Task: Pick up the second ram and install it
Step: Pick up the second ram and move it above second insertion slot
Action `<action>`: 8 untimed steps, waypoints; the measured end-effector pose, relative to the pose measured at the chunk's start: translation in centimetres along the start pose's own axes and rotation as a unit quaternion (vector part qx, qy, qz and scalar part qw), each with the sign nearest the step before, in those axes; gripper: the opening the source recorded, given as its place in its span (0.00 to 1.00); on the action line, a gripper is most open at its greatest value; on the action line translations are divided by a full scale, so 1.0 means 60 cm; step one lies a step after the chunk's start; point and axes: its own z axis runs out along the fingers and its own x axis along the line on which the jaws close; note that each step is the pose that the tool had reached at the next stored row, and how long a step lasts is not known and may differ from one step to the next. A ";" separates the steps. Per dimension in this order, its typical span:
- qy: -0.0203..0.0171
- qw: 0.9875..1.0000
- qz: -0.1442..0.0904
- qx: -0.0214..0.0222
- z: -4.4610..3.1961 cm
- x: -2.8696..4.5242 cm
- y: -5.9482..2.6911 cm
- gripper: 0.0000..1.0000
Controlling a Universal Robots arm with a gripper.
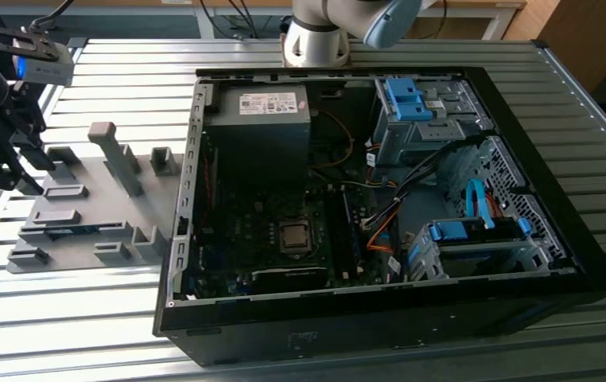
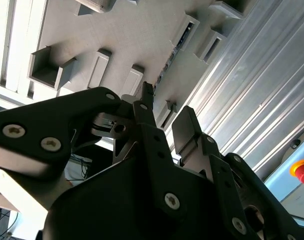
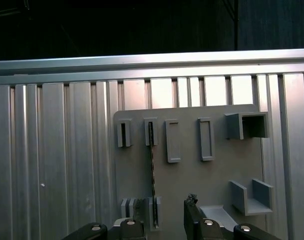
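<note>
The second ram (image 3: 152,170) is a thin dark strip standing edge-on in the slots of the grey holder plate (image 3: 191,180). In the second wrist view the ram (image 2: 167,62) runs along the plate just beyond the fingertips. My gripper (image 3: 164,217) is open and hovers over the plate. The ram's near end lies between the two fingers, closer to one of them, and I cannot tell whether it touches. In the exterior view the gripper (image 1: 11,169) hangs at the far left over the holder plate (image 1: 102,187), apart from the computer case. The ram (image 1: 70,230) shows there as a short dark-blue strip.
The open black computer case (image 1: 388,318) lies at the exterior view's right of the plate, with the motherboard and its silver processor (image 1: 294,236) inside. Blue drive cages (image 1: 409,99) and cables fill its far side. Several upright grey blocks (image 1: 112,151) rise from the plate. The table is ribbed aluminium (image 3: 57,165).
</note>
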 end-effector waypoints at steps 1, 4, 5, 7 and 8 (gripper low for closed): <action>0.000 1.000 0.000 0.000 0.000 0.000 0.000 0.43; 0.000 1.000 0.000 0.000 0.000 0.000 0.000 0.43; 0.000 1.000 0.000 0.000 0.000 0.000 0.000 0.43; 0.000 1.000 0.000 0.000 0.000 0.000 0.000 0.43; 0.000 1.000 0.000 0.000 0.001 0.000 0.000 0.43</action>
